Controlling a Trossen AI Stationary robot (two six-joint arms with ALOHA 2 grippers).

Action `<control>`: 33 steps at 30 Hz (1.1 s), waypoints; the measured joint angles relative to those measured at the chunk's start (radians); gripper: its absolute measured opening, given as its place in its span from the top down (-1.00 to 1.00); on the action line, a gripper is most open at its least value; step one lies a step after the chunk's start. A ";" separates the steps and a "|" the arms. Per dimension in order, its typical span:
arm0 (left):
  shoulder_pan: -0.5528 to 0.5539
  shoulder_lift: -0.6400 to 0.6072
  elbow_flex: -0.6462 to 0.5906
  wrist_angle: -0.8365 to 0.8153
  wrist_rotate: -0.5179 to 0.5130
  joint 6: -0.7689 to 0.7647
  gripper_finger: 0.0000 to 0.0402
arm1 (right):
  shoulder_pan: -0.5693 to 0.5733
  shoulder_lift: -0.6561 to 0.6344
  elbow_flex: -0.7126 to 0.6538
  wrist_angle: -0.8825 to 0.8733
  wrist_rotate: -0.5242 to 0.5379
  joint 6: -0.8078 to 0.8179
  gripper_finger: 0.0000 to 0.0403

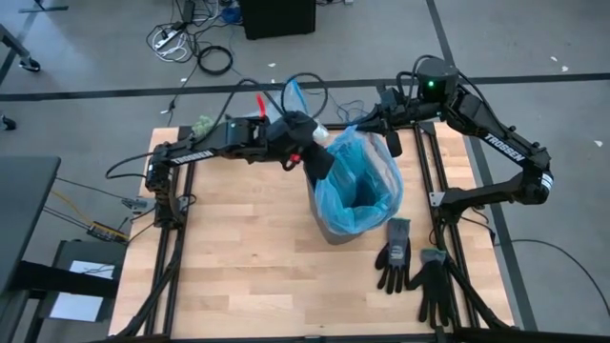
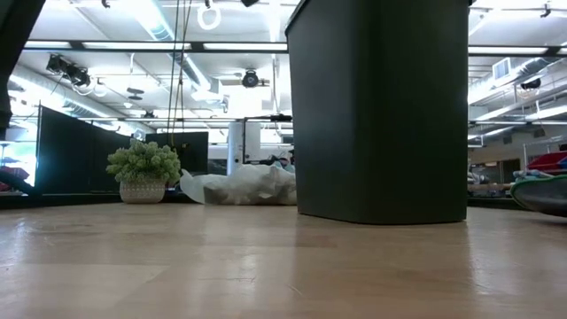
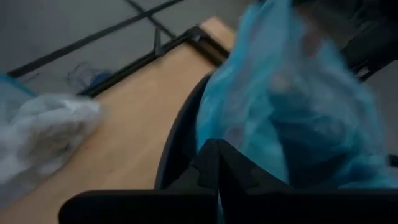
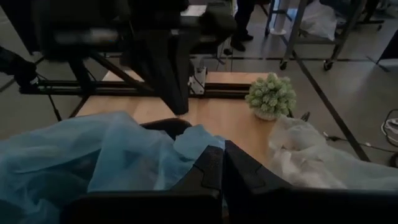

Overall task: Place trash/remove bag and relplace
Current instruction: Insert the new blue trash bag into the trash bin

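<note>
A black bin (image 1: 334, 229) stands mid-table, lined with a light-blue plastic bag (image 1: 357, 176) whose mouth billows above the rim. My left gripper (image 1: 322, 164) is at the bag's left side and my right gripper (image 1: 391, 143) at its far right side; both are shut, but only the right one holds the blue film. The grey-white bag (image 4: 305, 155) lies crumpled on the table beyond the bin, also in the low view (image 2: 239, 186) and the left wrist view (image 3: 43, 137). No loose trash shows. My left gripper is shut on nothing, above the bin's left rim (image 3: 177, 143). The fingers slant downward from the table's left. The film bulges up loosely beyond them. My right gripper pinches a fold of the light-blue bag's upper edge (image 4: 199, 144) between its fingertips, above the bin's far right rim. The fingers come almost level from the far right. The film lies slack over the bin's mouth (image 4: 165, 124).
A pair of black gloves (image 1: 396, 252) lies at the near right, by the right frame rail. A green fuzzy clump in a small pot (image 4: 270, 96) sits at the far left corner. Bare wood stretches left of and in front of the bin.
</note>
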State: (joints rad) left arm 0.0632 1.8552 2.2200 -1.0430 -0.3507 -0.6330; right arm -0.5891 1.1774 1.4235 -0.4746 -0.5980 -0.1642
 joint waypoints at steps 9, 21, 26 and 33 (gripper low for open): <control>-0.008 0.001 0.020 0.117 0.009 0.095 0.53 | 0.000 0.000 0.000 0.072 0.000 0.067 1.00; -0.002 0.042 0.014 0.093 0.013 0.106 -0.29 | 0.000 0.000 0.000 0.127 -0.035 0.130 1.00; 0.002 0.051 0.014 0.055 -0.020 0.078 -0.23 | 0.000 -0.004 0.000 0.144 -0.055 0.146 1.00; 0.002 0.041 0.014 0.043 -0.038 0.071 0.12 | -0.002 -0.008 0.000 0.094 -0.058 0.141 1.00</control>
State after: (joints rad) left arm 0.0654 1.8960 2.2341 -1.0002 -0.3889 -0.5624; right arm -0.5911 1.1694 1.4235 -0.3802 -0.6563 -0.0235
